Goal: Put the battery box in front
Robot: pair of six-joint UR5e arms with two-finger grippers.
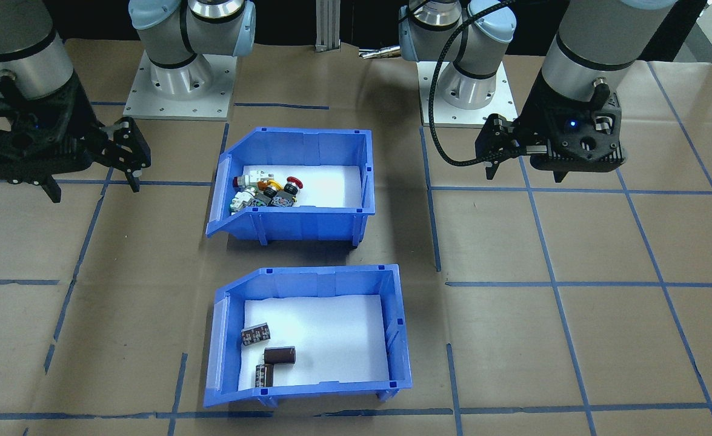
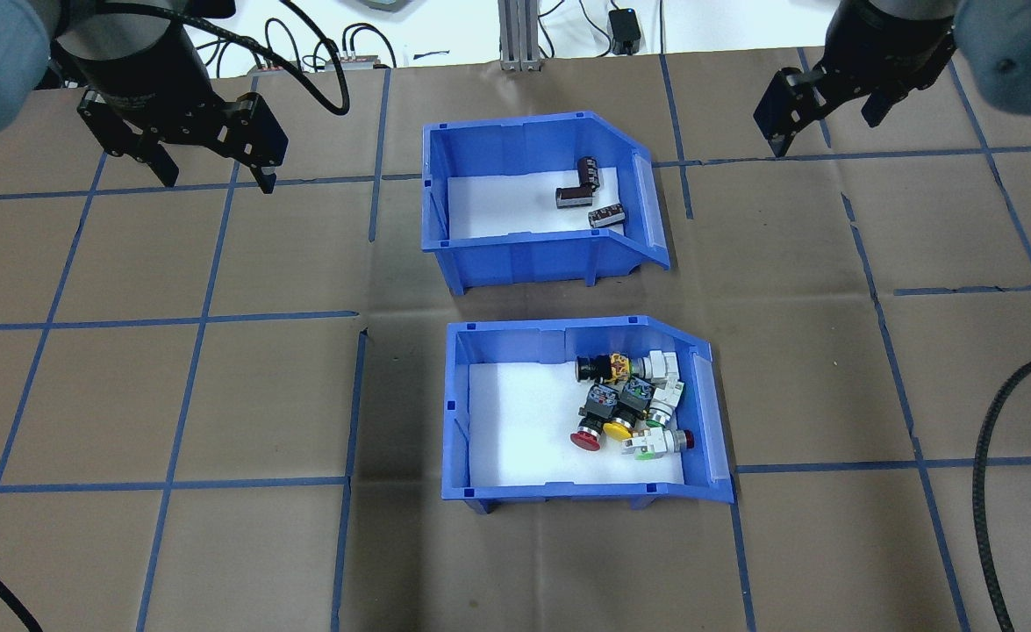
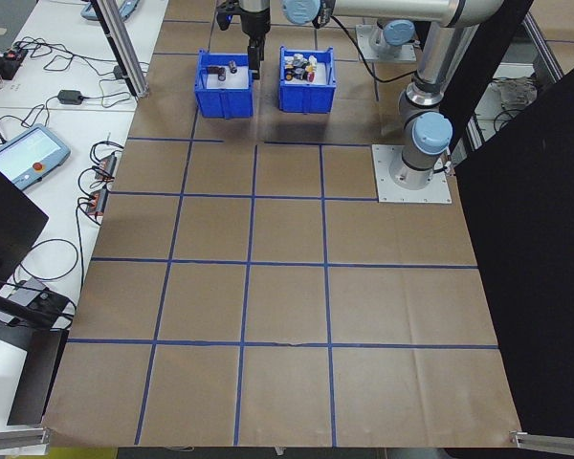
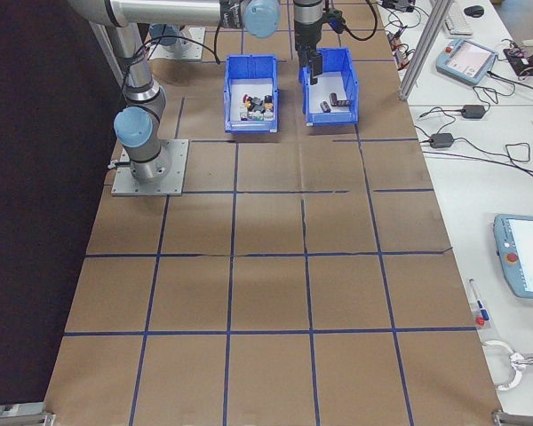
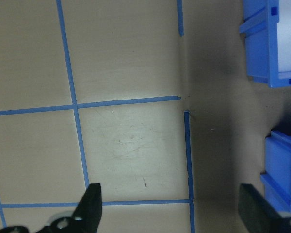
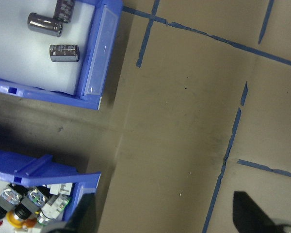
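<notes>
The battery box (image 2: 540, 211), a blue bin with three dark cylindrical cells (image 2: 587, 192), sits toward the tabletop's far edge from my base, just beyond the switch bin (image 2: 585, 412). Print on the cells is too small to read. My left gripper (image 2: 208, 167) and right gripper (image 2: 822, 114) hover spread apart, holding nothing, flanking the bins.

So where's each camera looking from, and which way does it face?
Front-facing: across the table, facing both bases; battery box nearest.
Overhead: behind the robot; left claw, right claw.
Exterior left and right: table ends, both bins far.
Left wrist: down at paper, bin corners.
Right wrist: down at both bins.
All six show blue bins.
</notes>
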